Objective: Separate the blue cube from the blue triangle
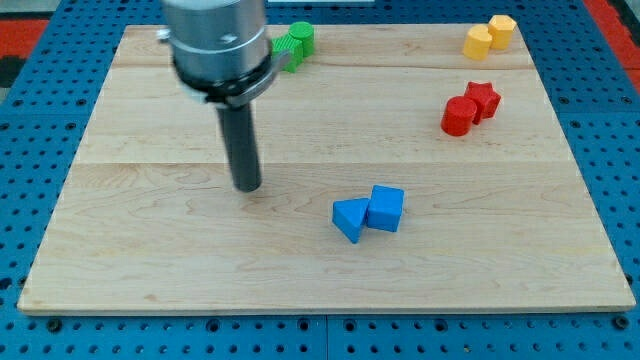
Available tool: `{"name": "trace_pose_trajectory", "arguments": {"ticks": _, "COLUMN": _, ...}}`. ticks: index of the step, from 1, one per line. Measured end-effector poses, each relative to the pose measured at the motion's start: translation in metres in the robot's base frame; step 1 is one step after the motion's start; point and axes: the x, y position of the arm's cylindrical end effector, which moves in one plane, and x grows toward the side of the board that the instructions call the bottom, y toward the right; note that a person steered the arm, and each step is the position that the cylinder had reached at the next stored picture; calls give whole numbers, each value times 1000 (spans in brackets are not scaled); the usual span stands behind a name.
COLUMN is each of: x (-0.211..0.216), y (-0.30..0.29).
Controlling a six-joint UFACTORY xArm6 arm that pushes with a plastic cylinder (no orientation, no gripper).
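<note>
Camera view: my tip (247,187) rests on the wooden tabletop (150,250) left of centre, bare, touching nothing. I see the blue cube (386,208) and blue triangle (349,218) touching just below centre, well to the tip's right. Red blocks (469,108) sit near the right edge, yellow blocks (488,35) at the top-right corner, green blocks (294,43) along the top edge.

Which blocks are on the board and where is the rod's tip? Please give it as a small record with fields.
board: wooden board
my tip, apart from all blocks, to the view's left of the blue pair
blue triangle, touching the blue cube on its right
red blocks, view's right
yellow blocks, view's top right
green blocks, view's top, partly behind the arm
</note>
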Motion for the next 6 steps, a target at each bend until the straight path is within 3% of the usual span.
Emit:
{"name": "trace_pose_trajectory", "arguments": {"ticks": 1, "x": 32, "y": -19}}
{"name": "trace_pose_trajectory", "arguments": {"ticks": 2, "x": 36, "y": 4}}
{"name": "trace_pose_trajectory", "arguments": {"ticks": 6, "x": 22, "y": 225}}
